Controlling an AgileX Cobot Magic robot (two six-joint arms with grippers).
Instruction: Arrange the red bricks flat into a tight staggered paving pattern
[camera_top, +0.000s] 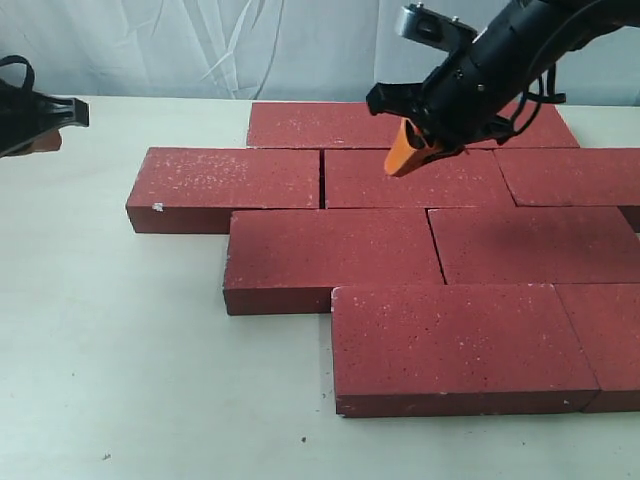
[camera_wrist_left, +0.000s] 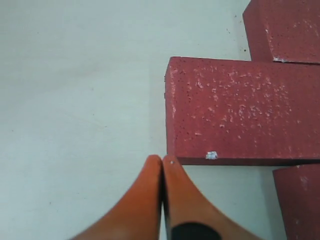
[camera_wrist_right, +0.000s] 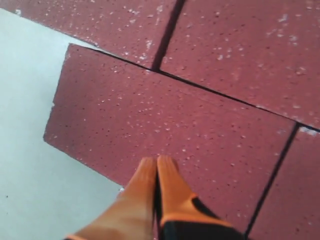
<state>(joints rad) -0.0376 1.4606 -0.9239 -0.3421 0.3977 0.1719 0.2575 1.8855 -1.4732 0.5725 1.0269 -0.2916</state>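
Note:
Several red bricks (camera_top: 330, 255) lie flat on the table in staggered rows with thin seams between them. My right gripper (camera_top: 405, 158) hangs shut, holding nothing, well above the left brick of the third row from the back. In the right wrist view its orange fingertips (camera_wrist_right: 157, 161) are pressed together over that brick (camera_wrist_right: 165, 115). My left gripper (camera_top: 48, 142) is at the far left edge, away from the bricks. In the left wrist view it (camera_wrist_left: 161, 160) is shut and empty, close to the chipped corner of the leftmost brick (camera_wrist_left: 240, 110).
The pale tabletop (camera_top: 130, 350) runs along the left and front of the bricks. A light curtain (camera_top: 200, 45) hangs behind the table. The right arm's body and cables (camera_top: 500, 60) reach over the back right bricks. The pattern continues past the right edge of the exterior view.

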